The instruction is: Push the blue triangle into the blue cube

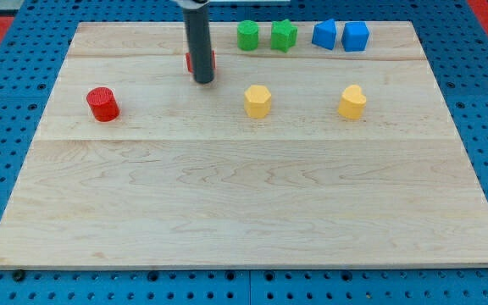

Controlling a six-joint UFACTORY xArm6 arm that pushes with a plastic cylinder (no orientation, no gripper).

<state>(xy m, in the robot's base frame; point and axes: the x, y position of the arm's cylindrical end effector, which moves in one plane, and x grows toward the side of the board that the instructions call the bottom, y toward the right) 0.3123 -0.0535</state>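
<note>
The blue triangle [324, 34] lies near the view's top right, just left of the blue cube [356, 36], with a very small gap between them. My tip [203, 80] is at the view's upper left of centre, far left of both blue blocks. It stands right in front of a red block [211, 60], which the rod mostly hides.
A green cylinder [247, 36] and a green star [284, 36] lie left of the blue triangle along the top. A yellow hexagon [257, 101] and a yellow heart [352, 102] lie in the upper middle. A red cylinder [102, 103] lies at the left. The board's top edge [142, 24] is close to the blue blocks.
</note>
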